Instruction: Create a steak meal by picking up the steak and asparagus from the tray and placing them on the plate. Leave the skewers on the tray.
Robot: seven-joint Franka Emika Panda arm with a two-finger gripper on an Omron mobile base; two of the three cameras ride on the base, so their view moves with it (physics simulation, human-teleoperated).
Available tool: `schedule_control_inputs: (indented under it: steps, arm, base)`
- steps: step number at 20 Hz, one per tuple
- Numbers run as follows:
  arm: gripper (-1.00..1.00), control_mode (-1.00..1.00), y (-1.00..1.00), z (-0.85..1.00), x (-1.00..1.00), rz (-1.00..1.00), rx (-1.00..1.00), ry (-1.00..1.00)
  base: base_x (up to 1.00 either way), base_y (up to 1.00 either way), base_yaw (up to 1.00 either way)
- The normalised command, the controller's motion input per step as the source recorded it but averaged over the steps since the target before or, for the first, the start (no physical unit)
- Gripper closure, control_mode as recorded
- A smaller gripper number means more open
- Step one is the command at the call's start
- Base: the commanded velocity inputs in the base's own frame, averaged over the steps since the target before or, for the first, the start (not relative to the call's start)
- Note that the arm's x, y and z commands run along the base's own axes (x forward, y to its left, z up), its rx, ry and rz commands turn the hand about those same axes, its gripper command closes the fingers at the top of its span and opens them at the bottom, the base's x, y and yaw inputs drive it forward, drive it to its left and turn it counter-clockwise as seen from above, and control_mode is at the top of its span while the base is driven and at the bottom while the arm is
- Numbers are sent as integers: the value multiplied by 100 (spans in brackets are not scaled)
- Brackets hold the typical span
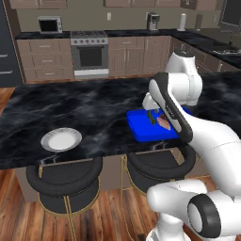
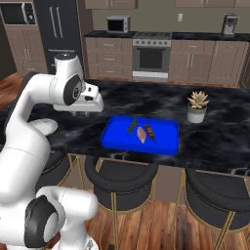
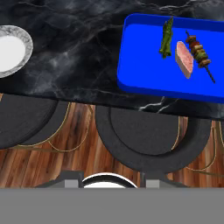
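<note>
The blue tray (image 1: 141, 131) (image 2: 117, 139) (image 3: 144, 83) lies on the dark marble counter near its front edge. On it are the green asparagus (image 1: 151, 116) (image 2: 132, 125) (image 3: 166, 38), the pinkish steak (image 1: 164, 122) (image 2: 141, 134) (image 3: 184, 59) and one brown skewer (image 2: 150, 132) (image 3: 200, 54), side by side. The round white-grey plate (image 1: 61, 131) (image 3: 27, 41) sits empty well to the tray's left. My gripper (image 2: 80, 113) (image 3: 111, 183) hangs high over the counter's front edge, left of the tray, with its fingertips apart and nothing between them.
Three black round stools (image 3: 148, 135) (image 1: 63, 179) stand under the counter's front edge. A potted succulent (image 2: 197, 106) stands on the counter right of the tray. Bare marble lies between plate and tray.
</note>
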Motion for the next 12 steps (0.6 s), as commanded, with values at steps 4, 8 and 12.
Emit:
schedule_control_inputs:
  steps: [4,8,12]
  arm:
    - [-100,-100,-2,0,-4,-4,0,0]
    - [-100,-100,-11,-3,-5,-10,0,-3]
    - [-100,-100,-38,0,0,-6,1,-4]
  base:
    - [0,0,0]
    - [0,0,0]
    - [0,0,0]
